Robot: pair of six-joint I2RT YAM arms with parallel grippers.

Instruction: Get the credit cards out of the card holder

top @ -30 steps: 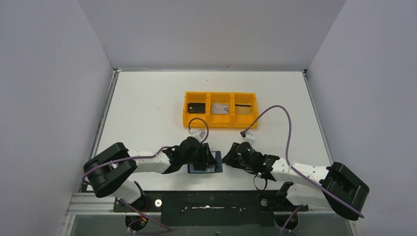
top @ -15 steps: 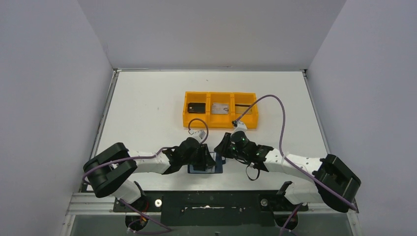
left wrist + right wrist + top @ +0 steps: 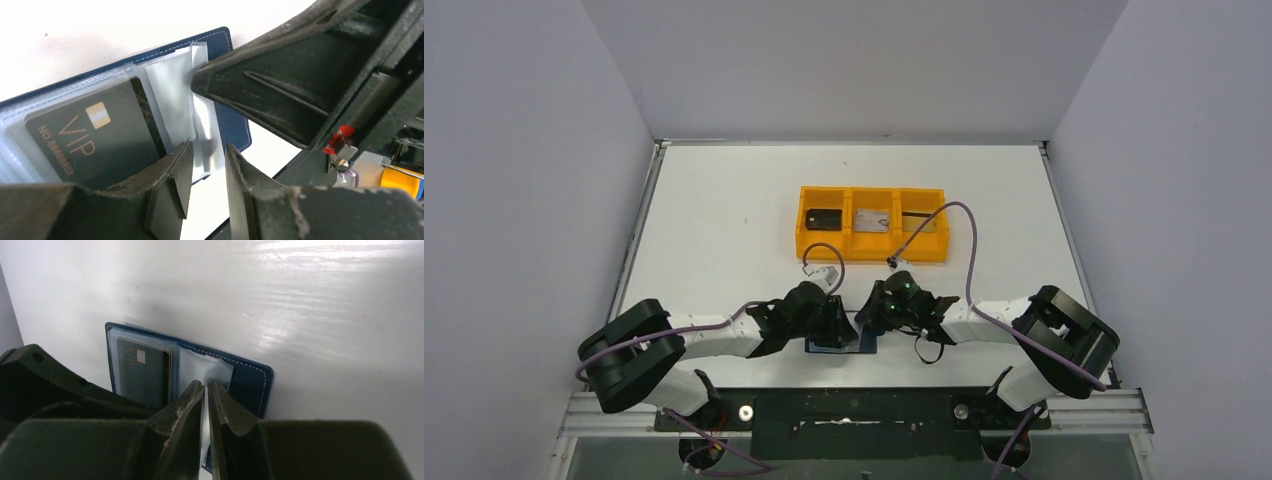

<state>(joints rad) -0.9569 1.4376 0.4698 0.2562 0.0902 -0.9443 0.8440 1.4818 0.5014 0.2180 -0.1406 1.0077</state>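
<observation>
The card holder (image 3: 867, 344) lies open at the near table edge, navy with clear sleeves (image 3: 232, 125) (image 3: 250, 385). One sleeve holds a black credit card (image 3: 85, 142) (image 3: 142, 372) printed VIP. My left gripper (image 3: 839, 325) (image 3: 207, 152) is low over the holder's near edge. Its jaws stand a finger-width apart, straddling the edge of a loose clear sleeve (image 3: 175, 95). My right gripper (image 3: 864, 315) (image 3: 206, 385) comes in from the right with its jaws almost together. The lifted sleeve (image 3: 205, 367) runs into the thin slit between them. Its dark fingers (image 3: 280, 90) fill the left wrist view's upper right.
An orange three-compartment tray (image 3: 872, 256) stands behind the grippers. It holds a black card (image 3: 824, 218), a silver card (image 3: 872, 221) and a gold card (image 3: 919, 222). The right arm's purple cable (image 3: 954, 215) arcs over the tray's right end.
The right arm has swung left onto the holder and its jaws have narrowed. The left jaws closed slightly. The left arm has barely moved.
</observation>
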